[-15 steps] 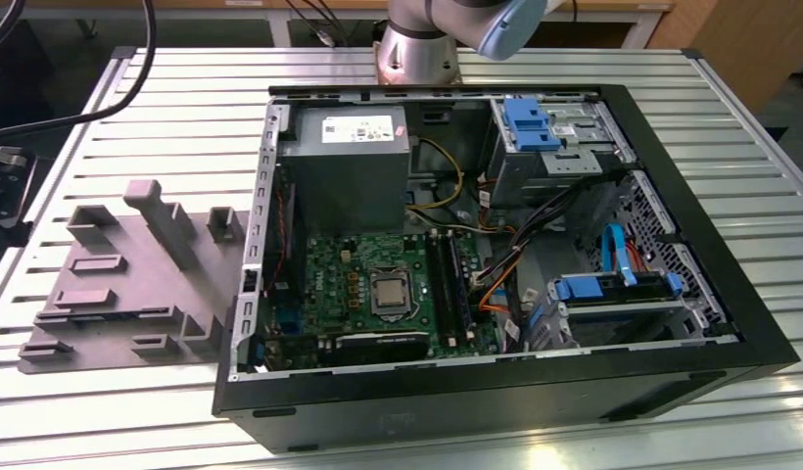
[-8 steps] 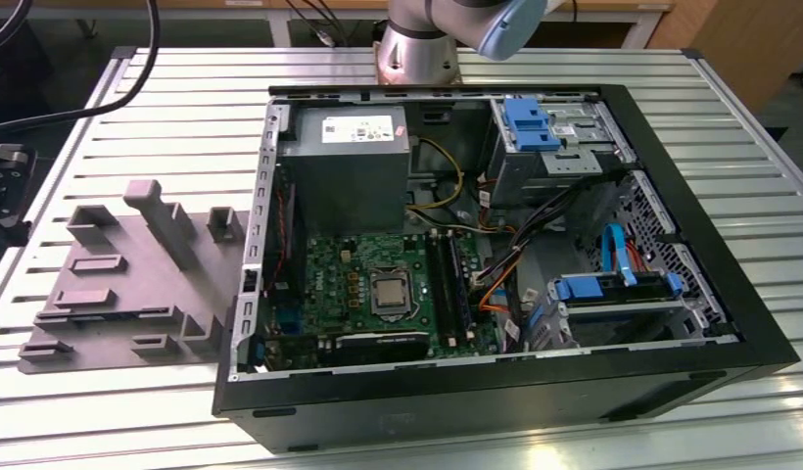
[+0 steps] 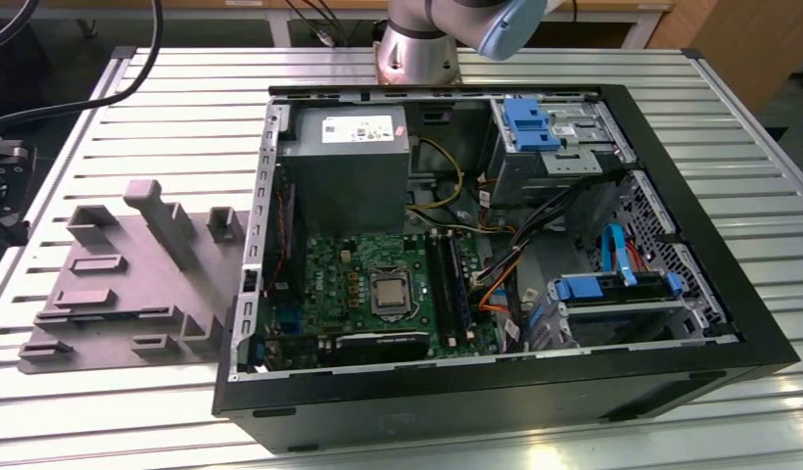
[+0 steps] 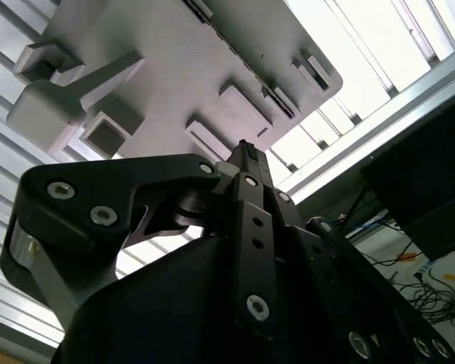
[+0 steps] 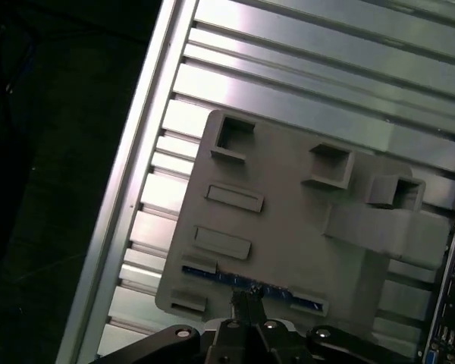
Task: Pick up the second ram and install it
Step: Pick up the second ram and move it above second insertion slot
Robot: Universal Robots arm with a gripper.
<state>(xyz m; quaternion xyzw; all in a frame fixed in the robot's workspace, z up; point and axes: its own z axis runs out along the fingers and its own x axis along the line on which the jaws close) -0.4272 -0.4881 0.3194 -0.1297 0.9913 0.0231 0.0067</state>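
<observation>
The gripper (image 5: 247,302) has its jaws drawn together with nothing between them, and no gap shows at the tips in either wrist view. Straight out past the fingertips lies the grey moulded tray (image 5: 288,220), resting on the slatted metal table (image 5: 303,68). The second ram (image 5: 220,277) is a long, dark, narrow stick with a bluish sheen. It stands on its long edge between slotted holders along the tray edge nearest the jaws, just beyond their tips in the first wrist view but apart from them — how far below cannot be told. Further out from the jaws stand the tray's raised blocks and open square pockets. In the exterior view the arm (image 3: 428,39) rises behind the open computer case (image 3: 506,401), whose green board (image 3: 336,284) lies exposed inside — well to the side of the tray (image 3: 115,294) that the jaws point at.
</observation>
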